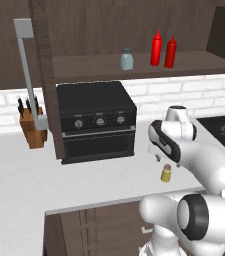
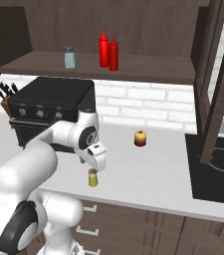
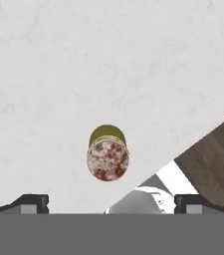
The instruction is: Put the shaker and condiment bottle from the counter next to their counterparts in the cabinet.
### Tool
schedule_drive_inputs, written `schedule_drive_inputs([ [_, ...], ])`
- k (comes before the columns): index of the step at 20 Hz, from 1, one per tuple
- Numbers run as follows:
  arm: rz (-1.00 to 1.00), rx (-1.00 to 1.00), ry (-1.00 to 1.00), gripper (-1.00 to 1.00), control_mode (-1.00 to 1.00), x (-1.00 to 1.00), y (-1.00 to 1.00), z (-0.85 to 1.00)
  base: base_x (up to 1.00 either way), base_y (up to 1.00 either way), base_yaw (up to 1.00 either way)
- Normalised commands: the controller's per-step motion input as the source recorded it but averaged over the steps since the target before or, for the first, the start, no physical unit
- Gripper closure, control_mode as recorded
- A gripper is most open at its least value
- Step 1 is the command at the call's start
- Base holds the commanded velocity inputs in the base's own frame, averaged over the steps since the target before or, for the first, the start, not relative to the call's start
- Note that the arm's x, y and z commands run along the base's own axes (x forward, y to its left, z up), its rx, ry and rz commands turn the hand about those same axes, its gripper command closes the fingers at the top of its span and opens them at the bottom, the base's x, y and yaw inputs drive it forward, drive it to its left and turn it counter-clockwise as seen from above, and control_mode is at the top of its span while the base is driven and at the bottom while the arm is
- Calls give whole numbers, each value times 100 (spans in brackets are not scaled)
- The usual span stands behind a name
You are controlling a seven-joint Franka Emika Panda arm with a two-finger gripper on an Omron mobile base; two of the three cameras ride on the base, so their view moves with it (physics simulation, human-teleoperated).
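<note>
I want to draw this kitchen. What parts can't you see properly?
- Gripper: in the hand view, the bottom edge cuts off all but its fingertips.
- Shaker: in the hand view, its cap covers part of its body.
- Cabinet: its top is cut off in both base views.

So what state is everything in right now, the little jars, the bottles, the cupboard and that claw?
Tool: open, poised over the yellow shaker, not touching it.
Yellow shaker: upright on the counter, capped.
Two red squeeze bottles: upright side by side on the cabinet shelf.
Pale blue-grey shaker: upright on the same shelf.
Cabinet door: swung open.
Toaster oven: door shut.
</note>
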Motion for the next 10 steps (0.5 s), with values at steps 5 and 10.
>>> schedule_drive_inputs([
  [5, -5, -14, -1, -100, -100, 25, 3, -22, 0, 0, 0],
  [10, -4, -13, -1, -100, -100, 24, 1, -10, 0, 0, 0],
])
